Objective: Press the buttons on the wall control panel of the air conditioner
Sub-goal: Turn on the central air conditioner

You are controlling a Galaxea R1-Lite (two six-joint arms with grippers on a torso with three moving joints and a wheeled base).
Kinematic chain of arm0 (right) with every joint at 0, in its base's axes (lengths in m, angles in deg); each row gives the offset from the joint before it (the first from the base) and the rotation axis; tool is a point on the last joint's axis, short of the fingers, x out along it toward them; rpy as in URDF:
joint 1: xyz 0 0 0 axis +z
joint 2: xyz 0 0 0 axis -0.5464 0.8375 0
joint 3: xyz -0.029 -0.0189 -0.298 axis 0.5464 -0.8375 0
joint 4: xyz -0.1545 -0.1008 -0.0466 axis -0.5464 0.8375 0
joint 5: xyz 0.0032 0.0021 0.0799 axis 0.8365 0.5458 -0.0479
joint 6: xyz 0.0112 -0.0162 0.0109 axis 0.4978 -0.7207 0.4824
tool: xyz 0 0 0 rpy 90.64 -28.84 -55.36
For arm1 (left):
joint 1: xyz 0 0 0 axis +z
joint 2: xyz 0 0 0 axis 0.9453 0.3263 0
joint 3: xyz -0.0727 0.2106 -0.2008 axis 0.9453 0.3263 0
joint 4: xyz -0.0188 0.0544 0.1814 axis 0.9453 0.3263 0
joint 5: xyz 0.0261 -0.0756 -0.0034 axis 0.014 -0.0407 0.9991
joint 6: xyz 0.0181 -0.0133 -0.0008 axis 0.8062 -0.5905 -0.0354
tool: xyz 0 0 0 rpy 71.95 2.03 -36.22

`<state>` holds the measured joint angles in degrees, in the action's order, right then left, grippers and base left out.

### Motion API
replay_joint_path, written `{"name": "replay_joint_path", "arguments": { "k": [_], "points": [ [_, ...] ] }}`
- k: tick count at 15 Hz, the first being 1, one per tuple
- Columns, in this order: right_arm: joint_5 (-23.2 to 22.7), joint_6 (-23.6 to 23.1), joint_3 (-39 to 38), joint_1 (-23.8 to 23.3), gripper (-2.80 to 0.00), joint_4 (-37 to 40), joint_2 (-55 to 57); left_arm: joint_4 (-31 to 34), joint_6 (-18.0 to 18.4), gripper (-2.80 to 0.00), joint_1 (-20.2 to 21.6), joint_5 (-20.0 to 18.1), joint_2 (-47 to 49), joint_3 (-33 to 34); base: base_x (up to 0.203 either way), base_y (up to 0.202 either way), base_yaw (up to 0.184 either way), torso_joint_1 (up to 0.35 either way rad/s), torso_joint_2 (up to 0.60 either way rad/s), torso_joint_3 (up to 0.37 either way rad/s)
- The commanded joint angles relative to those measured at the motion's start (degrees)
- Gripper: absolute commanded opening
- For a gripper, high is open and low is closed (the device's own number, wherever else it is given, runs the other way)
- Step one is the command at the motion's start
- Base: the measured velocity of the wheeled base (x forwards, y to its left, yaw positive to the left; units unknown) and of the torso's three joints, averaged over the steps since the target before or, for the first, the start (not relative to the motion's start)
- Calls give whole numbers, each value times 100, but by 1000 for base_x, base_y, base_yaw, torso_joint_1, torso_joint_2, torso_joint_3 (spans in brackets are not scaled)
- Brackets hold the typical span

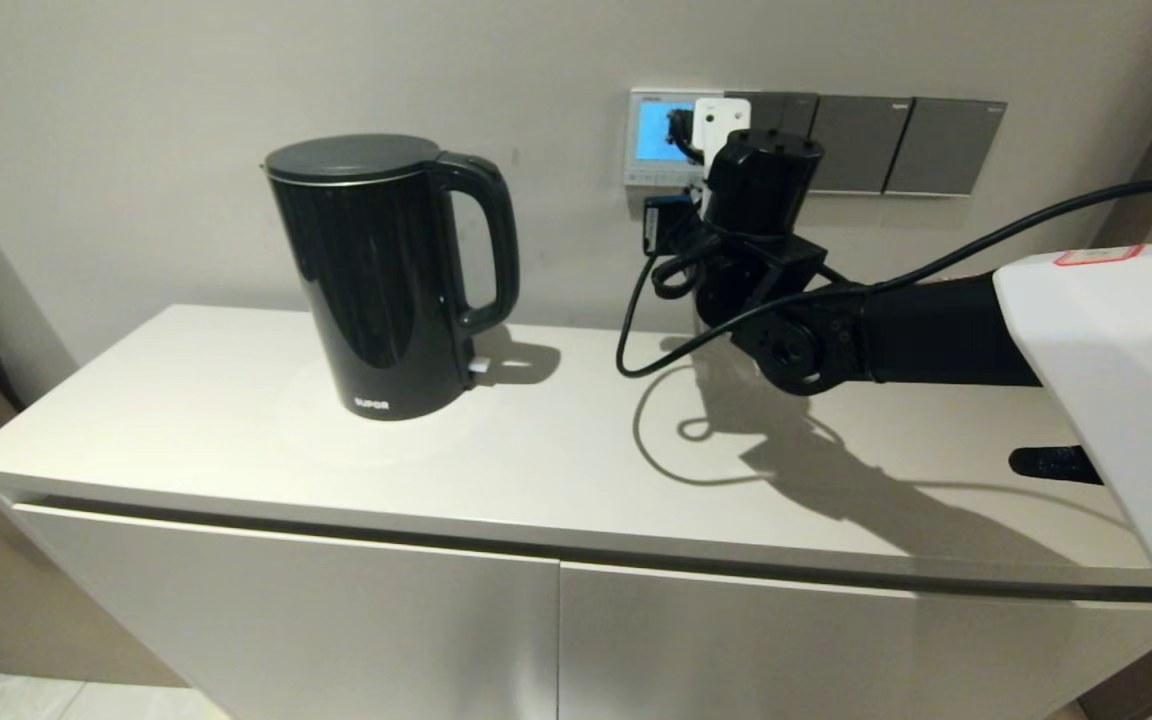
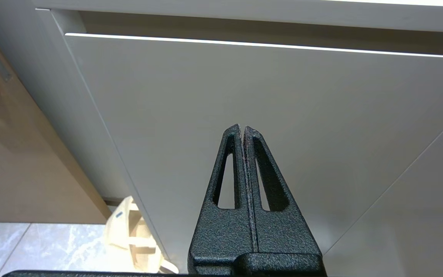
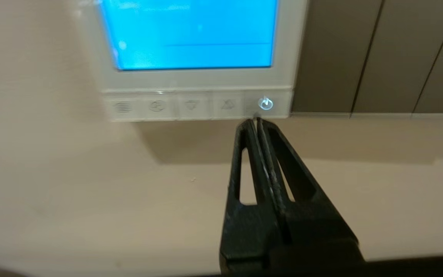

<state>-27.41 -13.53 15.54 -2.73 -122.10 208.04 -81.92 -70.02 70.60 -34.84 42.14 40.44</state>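
Observation:
The white wall control panel [image 1: 648,172] hangs on the wall with its screen [image 1: 658,130] lit blue. My right arm reaches up to it, and its wrist covers the panel's right side in the head view. In the right wrist view the buttons [image 3: 192,104] run in a row under the screen [image 3: 190,34]. The rightmost one, a power button [image 3: 265,104], glows. My right gripper [image 3: 255,121] is shut and empty, with its tips at the panel's lower edge, just below and slightly left of the power button. My left gripper [image 2: 242,129] is shut and empty, parked low before a cabinet door.
A black kettle [image 1: 386,275] stands on the white cabinet top [image 1: 236,420], left of the panel. Dark grey switch plates [image 1: 896,145] adjoin the panel's right side and also show in the right wrist view [image 3: 379,54]. A black cable [image 1: 636,330] loops below the right wrist.

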Motion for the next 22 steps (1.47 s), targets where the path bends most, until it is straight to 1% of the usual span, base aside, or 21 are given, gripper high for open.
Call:
{"name": "replay_joint_path", "arguments": {
  "k": [1,9,13,17,22],
  "points": [
    [22,21,-140,16,-280,-29,-105,4,0,-280,0,5,-2,2,0,0,0,0,0,0],
    [31,8,-360,113,-280,-224,-192,4,0,-280,0,5,-2,1,0,0,0,0,0,0],
    [47,-26,-619,357,-280,-407,-284,4,0,-280,0,5,-2,2,0,0,0,0,0,0],
    [66,-43,-510,489,-280,-373,-246,4,0,-280,0,5,-2,2,0,0,0,0,0,0],
    [107,-37,-177,493,-280,-388,-67,4,0,-280,0,5,-2,2,0,0,0,0,0,0]
  ]
}}
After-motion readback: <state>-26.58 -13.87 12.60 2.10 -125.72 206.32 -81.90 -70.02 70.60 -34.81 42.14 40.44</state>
